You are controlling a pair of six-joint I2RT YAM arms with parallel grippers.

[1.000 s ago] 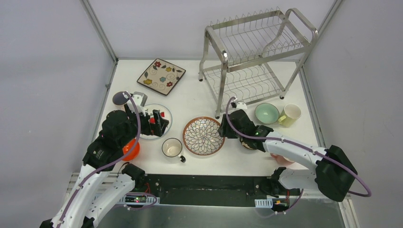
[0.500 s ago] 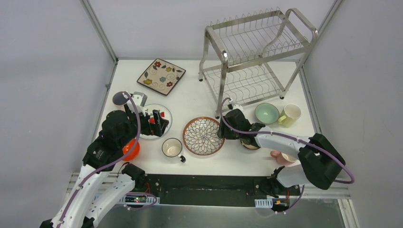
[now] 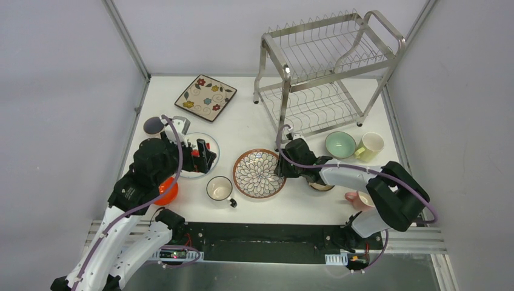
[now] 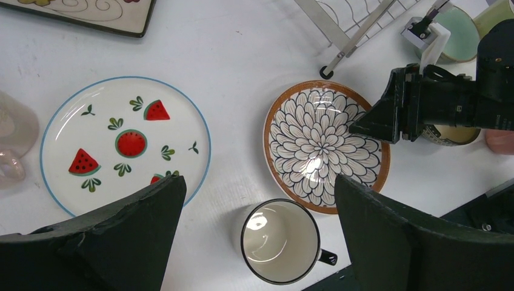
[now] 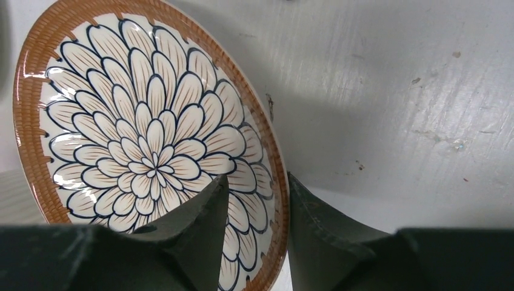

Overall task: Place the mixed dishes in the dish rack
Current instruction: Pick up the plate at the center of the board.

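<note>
The round brown-rimmed petal plate (image 3: 257,173) (image 5: 139,139) lies flat mid-table. My right gripper (image 3: 282,167) (image 5: 257,177) is low at its right rim, open, one finger over the inner face and the other against the outer edge. My left gripper (image 3: 203,156) (image 4: 257,182) hangs wide open and empty above the white watermelon plate (image 4: 124,142) and a black-rimmed cup (image 4: 280,241). The silver dish rack (image 3: 327,66) stands empty at the back right. The square floral plate (image 3: 206,97) lies at the back left.
A mint bowl (image 3: 340,144) and a pale cup (image 3: 370,146) sit in front of the rack. A pink cup (image 3: 361,199) and a brown bowl (image 3: 321,185) lie by the right arm. An orange bowl (image 3: 168,193) shows under the left arm.
My right gripper has lowered onto the petal plate's right rim and its jaws have narrowed round it. The left gripper has barely moved, still wide open.
</note>
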